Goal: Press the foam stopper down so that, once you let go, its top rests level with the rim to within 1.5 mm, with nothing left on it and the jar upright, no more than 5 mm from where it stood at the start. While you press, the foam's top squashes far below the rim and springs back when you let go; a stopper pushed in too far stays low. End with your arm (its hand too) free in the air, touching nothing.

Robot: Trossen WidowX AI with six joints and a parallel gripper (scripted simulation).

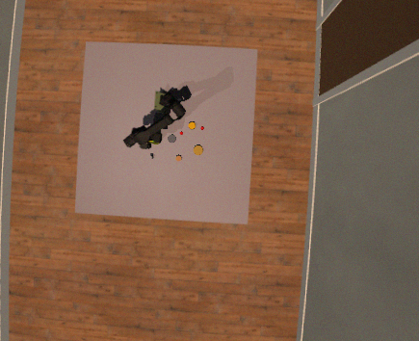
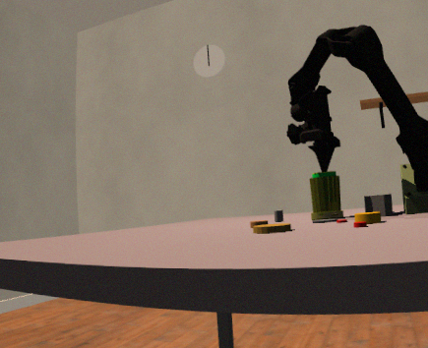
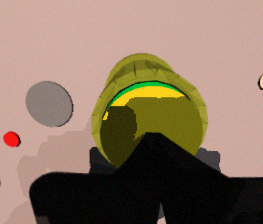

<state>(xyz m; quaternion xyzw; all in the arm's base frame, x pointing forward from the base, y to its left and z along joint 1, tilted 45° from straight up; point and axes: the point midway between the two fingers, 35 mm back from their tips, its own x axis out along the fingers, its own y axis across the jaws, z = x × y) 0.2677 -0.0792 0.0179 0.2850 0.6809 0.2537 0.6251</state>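
An olive ribbed jar (image 2: 325, 196) stands upright on the pink table. A green band of foam stopper (image 2: 324, 175) shows just above its rim. In the wrist view the jar (image 3: 151, 115) fills the middle, with a yellow stopper top (image 3: 152, 107) and a thin green edge at the far side. My gripper (image 2: 324, 167) is shut, its pointed tip straight above the stopper's middle and touching it or nearly so. In the wrist view the fingers (image 3: 154, 145) are a dark wedge over the stopper. From above the arm (image 1: 151, 130) hides the jar.
Several small pieces lie around the jar: a grey block (image 2: 378, 203), yellow discs (image 2: 368, 217) (image 2: 272, 228), red discs (image 2: 360, 224) (image 3: 11, 138), a small grey cylinder (image 2: 278, 215), a grey disc (image 3: 49, 103). The arm's base (image 2: 420, 193) stands at the right.
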